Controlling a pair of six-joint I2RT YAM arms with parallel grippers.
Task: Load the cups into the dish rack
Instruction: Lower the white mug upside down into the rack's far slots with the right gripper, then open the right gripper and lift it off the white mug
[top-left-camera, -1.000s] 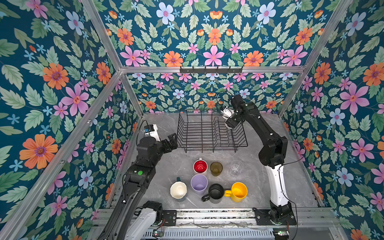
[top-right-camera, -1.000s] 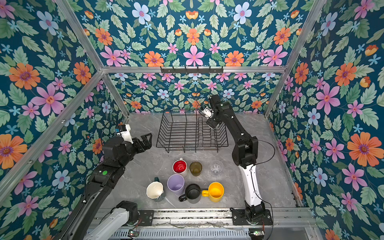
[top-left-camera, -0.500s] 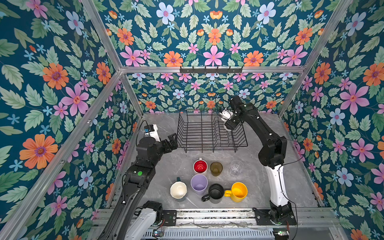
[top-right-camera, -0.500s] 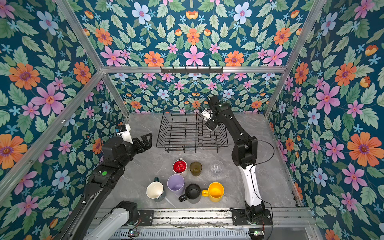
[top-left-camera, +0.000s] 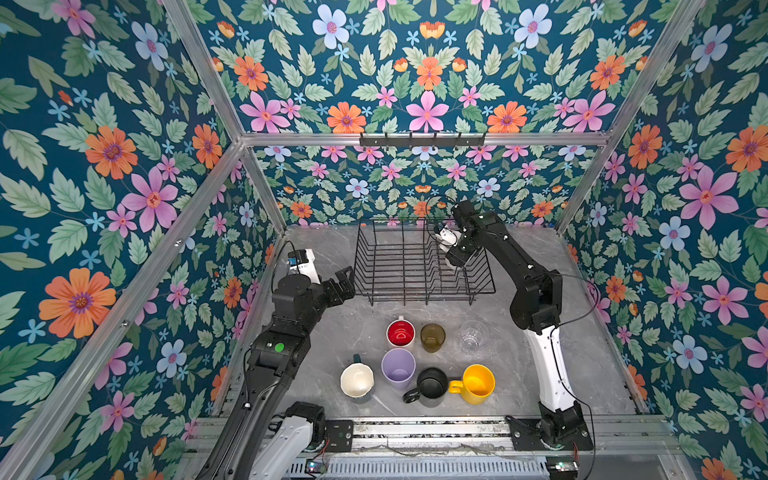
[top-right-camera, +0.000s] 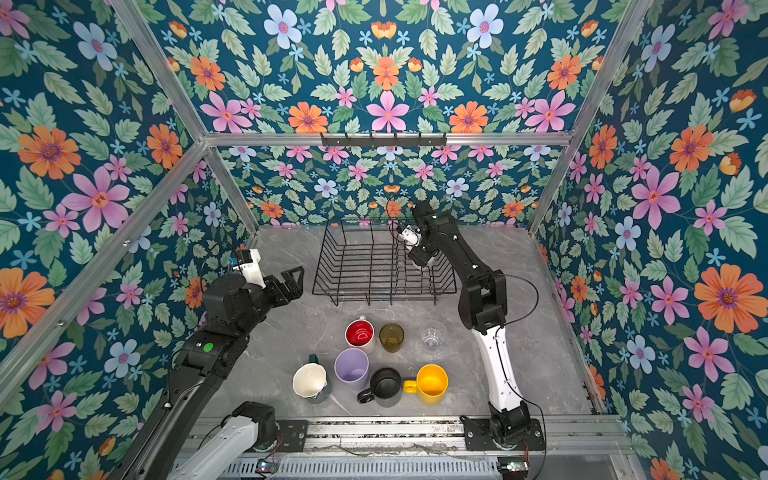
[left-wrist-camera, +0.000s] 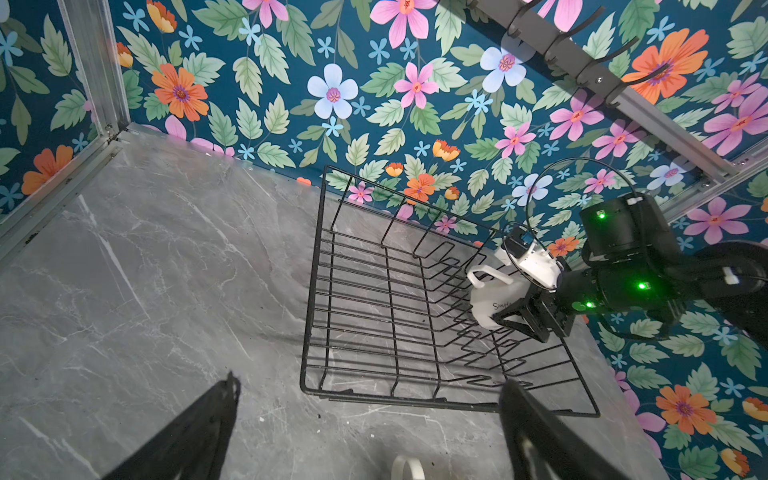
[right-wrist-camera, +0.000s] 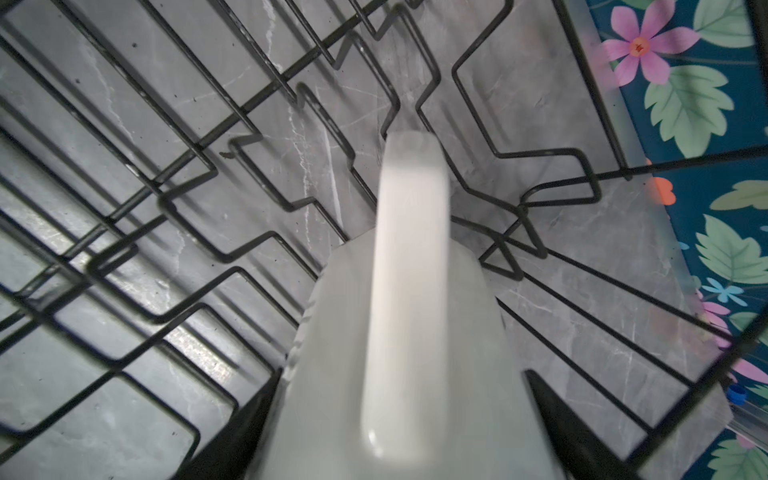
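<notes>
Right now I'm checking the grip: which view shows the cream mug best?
The left wrist view: the cream mug shows handle and body, side-on, in the right gripper over the dish rack. The right wrist view gives only its blurred handle and side; in both top views the arm hides most of it.

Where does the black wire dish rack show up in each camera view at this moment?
Both top views: dish rack just below centre.
Left wrist view: dish rack right of centre, seen from its front left corner.
Right wrist view: its wires fill most of the picture, seen close.
Shared landmark: the right hand holding the cream mug at the rack's prong end.
</notes>
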